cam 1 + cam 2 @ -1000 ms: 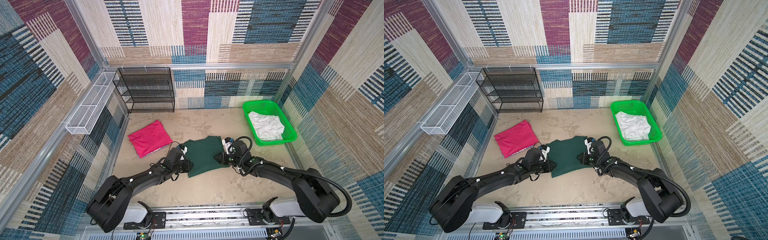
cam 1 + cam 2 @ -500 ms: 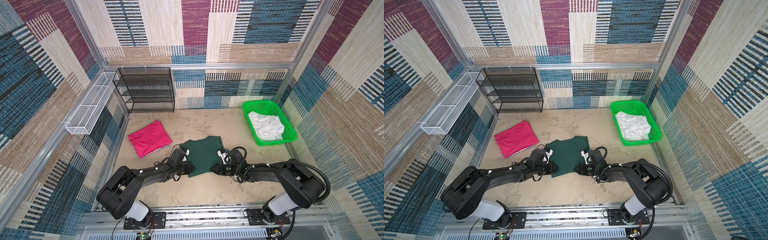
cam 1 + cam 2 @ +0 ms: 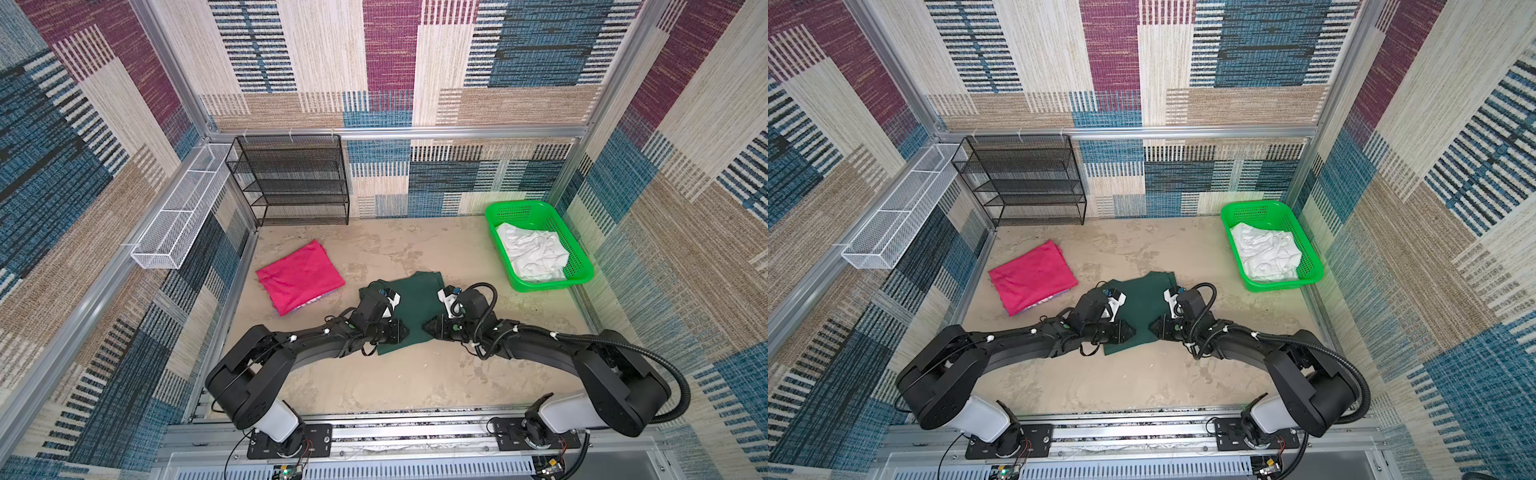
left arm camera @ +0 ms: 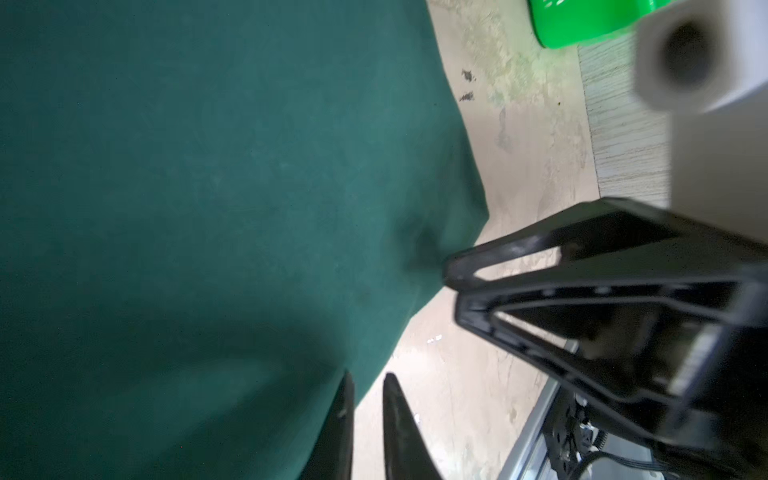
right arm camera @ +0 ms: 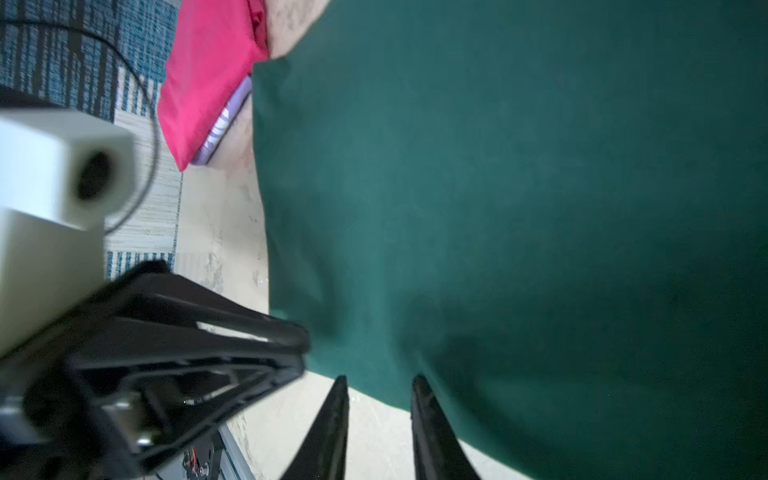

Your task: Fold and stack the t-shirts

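Nearby, pink t-shirt [image 3: 300,276] and green basket [image 3: 544,286] flank dark green t-shirt [image 3: 415,299]; left end effector [image 3: 407,331] and right end effector [image 3: 424,326] are open at its near hem.

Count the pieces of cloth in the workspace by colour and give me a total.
Dark green t-shirt: 1
Magenta-pink t-shirt: 1
White cloth in the green basket: 1
Lilac striped cloth under the pink one: 1
Total: 4

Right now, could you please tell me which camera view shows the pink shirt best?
The top views: in both, the pink shirt lies whole and folded, left of the green shirt. The right wrist view catches only one blurred corner of it; the left wrist view misses it.
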